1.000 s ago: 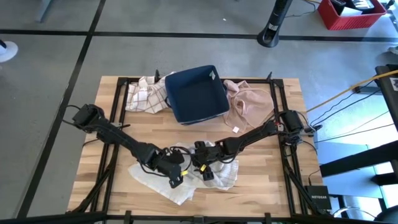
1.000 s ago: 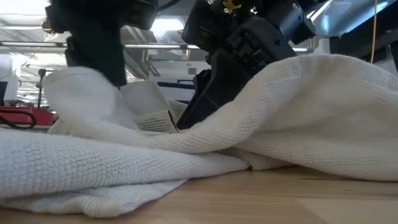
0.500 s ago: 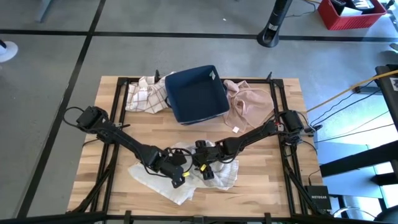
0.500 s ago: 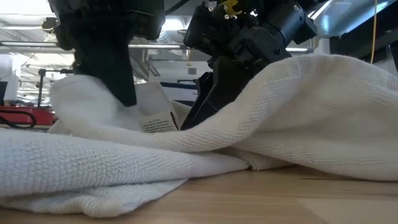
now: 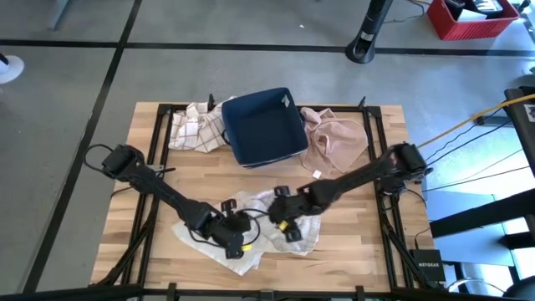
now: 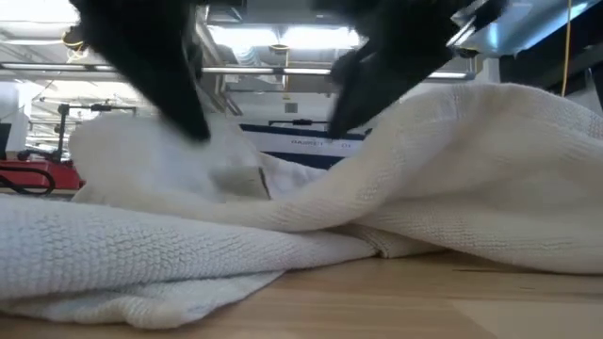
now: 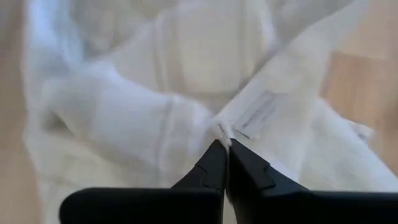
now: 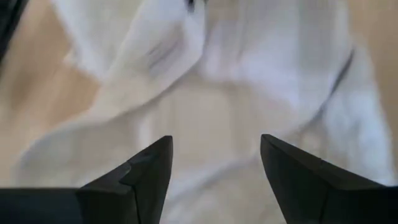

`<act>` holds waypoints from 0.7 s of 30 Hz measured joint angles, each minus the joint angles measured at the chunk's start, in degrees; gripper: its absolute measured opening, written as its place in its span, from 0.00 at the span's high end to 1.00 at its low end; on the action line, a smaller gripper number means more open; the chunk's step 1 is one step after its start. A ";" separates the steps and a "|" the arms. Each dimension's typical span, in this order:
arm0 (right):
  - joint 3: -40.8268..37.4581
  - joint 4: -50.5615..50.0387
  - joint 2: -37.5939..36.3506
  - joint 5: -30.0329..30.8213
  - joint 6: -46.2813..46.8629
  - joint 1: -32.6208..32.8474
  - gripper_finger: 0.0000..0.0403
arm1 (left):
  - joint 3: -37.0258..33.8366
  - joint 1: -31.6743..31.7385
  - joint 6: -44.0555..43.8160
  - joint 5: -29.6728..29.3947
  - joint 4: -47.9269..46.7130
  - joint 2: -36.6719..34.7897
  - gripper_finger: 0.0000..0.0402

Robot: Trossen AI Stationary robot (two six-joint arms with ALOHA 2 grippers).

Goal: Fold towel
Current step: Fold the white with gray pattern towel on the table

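Observation:
A white towel (image 5: 251, 234) lies crumpled on the wooden table's near middle; in the low view the towel (image 6: 443, 179) rises in a hump over its flat lower layers. A printed label (image 7: 255, 115) is sewn at one edge. My left gripper (image 5: 237, 242) is down on the towel's middle, shut on it. My right gripper (image 5: 287, 227) hangs open just above the towel's right part; its fingers (image 8: 155, 163) have only cloth far below them. My left gripper pinches a small raised bit of the towel's edge (image 7: 222, 130), right beside the label, between its two fingertips. The fingers slant down at it from the table's left. The rest of the towel lies slack on the table.
A dark blue bin (image 5: 266, 125) stands at the far middle. A checked cloth (image 5: 196, 127) lies to its left, and a pink cloth (image 5: 336, 138) to its right. Bare wood (image 5: 359, 226) shows right of the towel.
My left gripper has rolled about its own axis and shut on the towel beside the label. My right gripper has stayed open, risen off the towel and drawn slightly toward the table's right edge. The towel has kept its shape.

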 joint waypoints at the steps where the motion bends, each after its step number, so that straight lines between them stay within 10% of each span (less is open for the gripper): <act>1: -0.01 -2.19 -1.25 -0.03 1.07 1.17 0.39 | 1.26 -0.63 1.37 -1.89 -1.61 -0.60 0.99; 10: -0.16 -15.90 -6.80 11.54 10.94 15.15 0.39 | 12.45 -4.33 13.94 -21.77 -6.36 -9.52 0.99; 21: -14.68 -16.68 -6.82 21.99 20.70 22.62 0.39 | 16.04 -3.15 26.17 -26.66 -4.99 -16.99 0.99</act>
